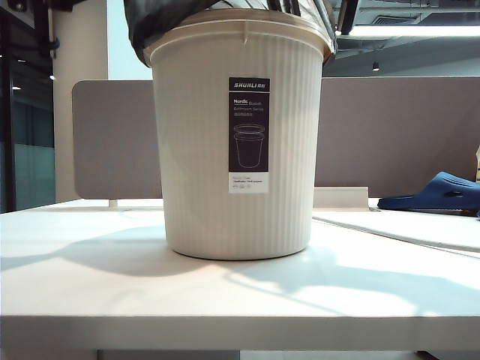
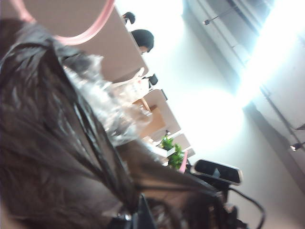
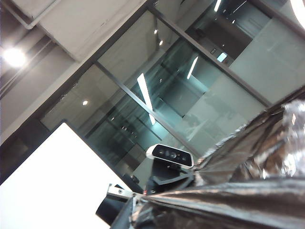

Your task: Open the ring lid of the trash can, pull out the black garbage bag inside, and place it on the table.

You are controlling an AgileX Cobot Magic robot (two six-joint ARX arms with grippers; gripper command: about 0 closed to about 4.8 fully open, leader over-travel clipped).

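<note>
Trash can: stood mid-table. Black garbage bag: bunched above the rim, top cut off. Ring lid: partly seen. Left gripper, right gripper: clenched, pinching film; fingers partly seen.

Both grippers pinching black garbage bag
</note>
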